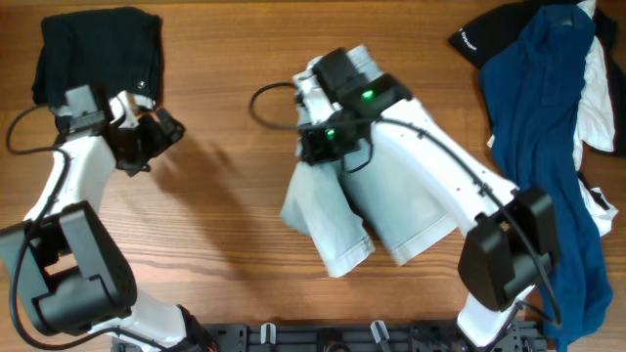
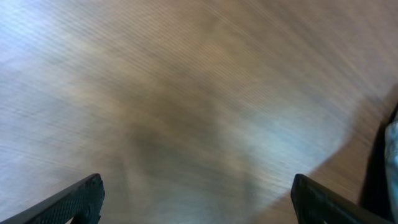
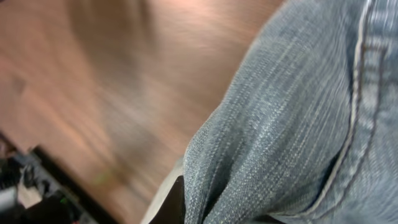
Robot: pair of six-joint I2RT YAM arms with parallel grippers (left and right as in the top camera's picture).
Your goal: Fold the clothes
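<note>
The light-blue denim shorts (image 1: 391, 210) lie in the middle of the table, legs toward the front. My right gripper (image 1: 311, 145) is at their left edge near the waist and is shut on a fold of the denim. In the right wrist view the denim (image 3: 292, 124) drapes over the jaws (image 3: 180, 208), with only one dark finger showing. My left gripper (image 1: 156, 132) hovers open and empty over bare wood to the left of the shorts. Its two black fingertips frame blurred tabletop in the left wrist view (image 2: 199, 205).
A folded black garment (image 1: 98, 49) sits at the back left corner. A pile at the right edge holds a navy-blue garment (image 1: 543, 127), a black one (image 1: 484, 34) and a white one (image 1: 599, 98). A black cable (image 1: 269, 103) loops beside the shorts.
</note>
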